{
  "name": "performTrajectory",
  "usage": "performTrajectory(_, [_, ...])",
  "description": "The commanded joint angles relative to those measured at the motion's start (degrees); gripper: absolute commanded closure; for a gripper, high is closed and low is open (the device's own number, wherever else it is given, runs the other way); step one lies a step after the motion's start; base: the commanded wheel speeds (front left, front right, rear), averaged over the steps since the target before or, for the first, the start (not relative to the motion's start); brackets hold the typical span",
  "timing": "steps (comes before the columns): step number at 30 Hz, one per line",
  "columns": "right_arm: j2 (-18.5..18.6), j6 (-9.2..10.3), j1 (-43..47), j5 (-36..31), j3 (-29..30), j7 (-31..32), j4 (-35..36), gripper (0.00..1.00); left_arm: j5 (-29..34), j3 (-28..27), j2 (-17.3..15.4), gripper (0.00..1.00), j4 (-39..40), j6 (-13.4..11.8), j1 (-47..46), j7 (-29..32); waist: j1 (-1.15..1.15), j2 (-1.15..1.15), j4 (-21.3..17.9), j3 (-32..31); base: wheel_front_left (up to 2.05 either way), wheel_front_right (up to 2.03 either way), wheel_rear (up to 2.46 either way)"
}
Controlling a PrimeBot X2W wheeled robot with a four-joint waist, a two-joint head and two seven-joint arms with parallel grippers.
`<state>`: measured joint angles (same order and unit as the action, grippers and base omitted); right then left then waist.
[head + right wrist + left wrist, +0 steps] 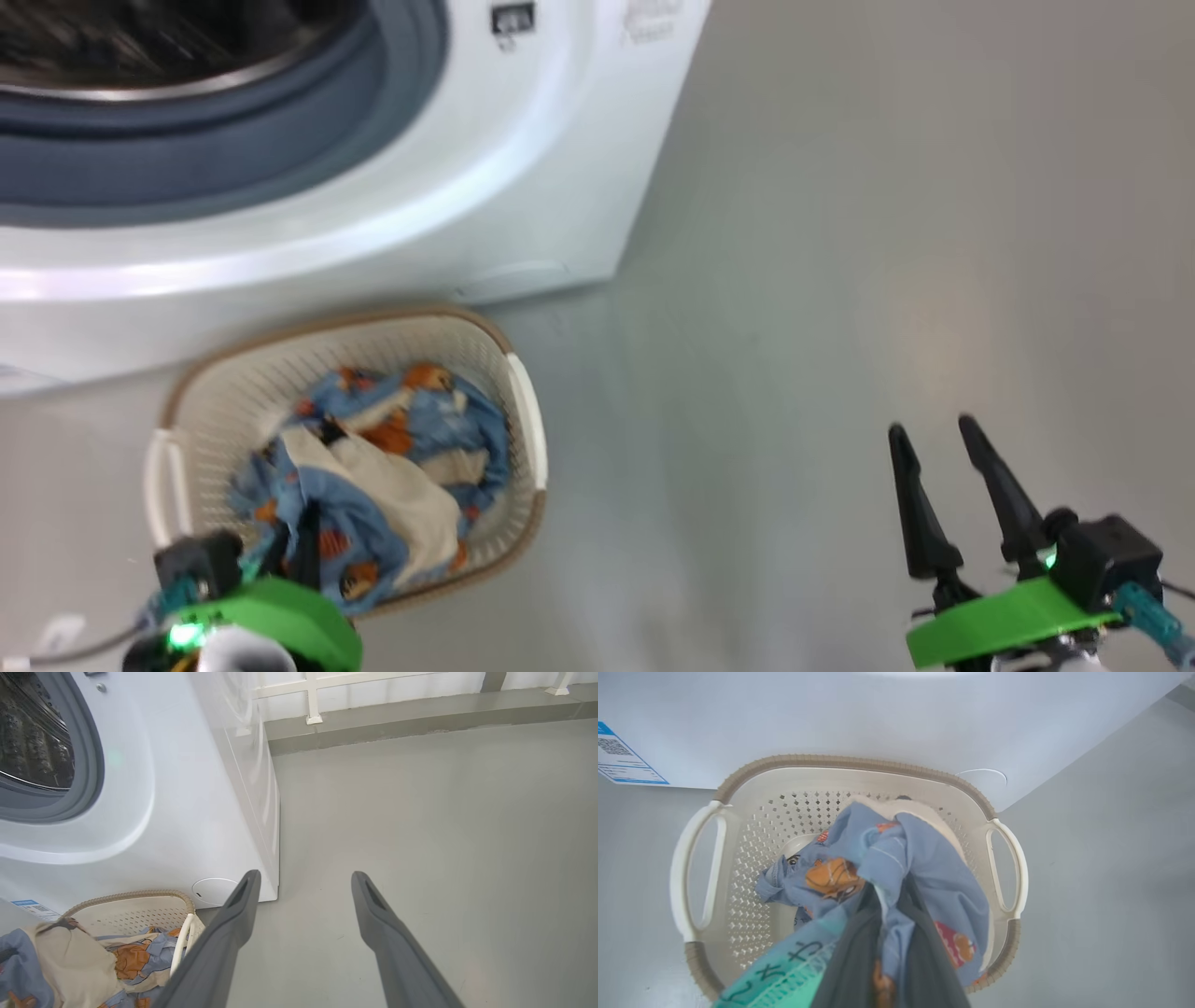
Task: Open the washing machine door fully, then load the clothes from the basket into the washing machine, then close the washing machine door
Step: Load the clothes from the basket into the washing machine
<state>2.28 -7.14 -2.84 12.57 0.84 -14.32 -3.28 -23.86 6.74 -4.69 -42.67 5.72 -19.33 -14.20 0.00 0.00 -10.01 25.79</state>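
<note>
L gripper [891,887] clenched on clothes [924,858], R gripper [303,879] released; I'd lift straight up til fabric clears basket [850,761] rim under it, no snagging.

You're in a laundry area: a white front-loading washing machine [187,812] on bare grey floor [420,812], a basket [280,373] of clothes [373,448] before it, a low ledge [420,732] with white railing [312,700] behind.

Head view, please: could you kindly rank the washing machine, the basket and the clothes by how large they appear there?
1. washing machine, cropped by the frame yet largest.
2. basket.
3. clothes, within the basket's rim.
</note>
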Motion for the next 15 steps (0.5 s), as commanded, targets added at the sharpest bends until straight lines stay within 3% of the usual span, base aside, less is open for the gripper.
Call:
performTrajectory(1, [0.6, -0.35, 2.0, -0.7, -0.9, -0.7, 0.9, 0.00, 1.1, -2.5, -0.6, 1.00, 3.4, -0.4, 3.3, -0.8, 0.00, 0.00, 6.7, -11.0, 0.00, 0.00, 0.00])
performTrajectory(15, [0.6, -0.35, 9.9, -2.9, 0.6, -0.7, 1.4, 0.00, 5.1, -5.2, 1.8, 1.00, 26.1, -0.7, 21.4, -0.8, 0.00, 0.00, 9.2, -23.2, 0.00, 0.00, 0.00])
